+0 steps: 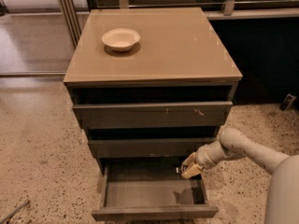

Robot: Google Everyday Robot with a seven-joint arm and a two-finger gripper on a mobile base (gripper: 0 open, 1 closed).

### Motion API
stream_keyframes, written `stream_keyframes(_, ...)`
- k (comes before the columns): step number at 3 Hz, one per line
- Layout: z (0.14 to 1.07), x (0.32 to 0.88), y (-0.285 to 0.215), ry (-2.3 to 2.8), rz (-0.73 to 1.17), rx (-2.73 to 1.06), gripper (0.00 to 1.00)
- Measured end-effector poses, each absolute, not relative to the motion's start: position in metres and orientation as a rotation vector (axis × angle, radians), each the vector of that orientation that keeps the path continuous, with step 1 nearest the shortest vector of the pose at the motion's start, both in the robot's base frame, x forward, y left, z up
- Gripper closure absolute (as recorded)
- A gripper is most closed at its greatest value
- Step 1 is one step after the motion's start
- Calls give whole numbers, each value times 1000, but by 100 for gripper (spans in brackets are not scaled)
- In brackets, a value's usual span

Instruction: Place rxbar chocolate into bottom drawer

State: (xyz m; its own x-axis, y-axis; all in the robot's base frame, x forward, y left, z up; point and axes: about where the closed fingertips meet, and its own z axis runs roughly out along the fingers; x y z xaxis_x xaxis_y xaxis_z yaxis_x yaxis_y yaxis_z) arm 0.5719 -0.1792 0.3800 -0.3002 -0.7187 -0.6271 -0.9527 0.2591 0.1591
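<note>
Cabinet top [187, 45] bears a cream bowl [121, 38]; bottom drawer [149, 213] open, tool [189, 168] over its right rear, grip impossible to tell.

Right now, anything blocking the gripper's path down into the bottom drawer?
Nothing visible. The bottom drawer is pulled open with bare floor showing, and the gripper hangs over its right rear corner, just below the middle drawer front.

No lettering, label, brand or number is legible anywhere. The tool [189, 167] sits above the right rear part of the open bottom drawer [154, 213], and no readable marking shows on either of them.
</note>
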Motion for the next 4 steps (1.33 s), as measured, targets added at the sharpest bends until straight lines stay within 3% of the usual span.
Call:
stream_keyframes(1,353,571,-176,2123,763,-1507,100)
stream_keyframes(4,270,570,-173,2058,553,-1489,100)
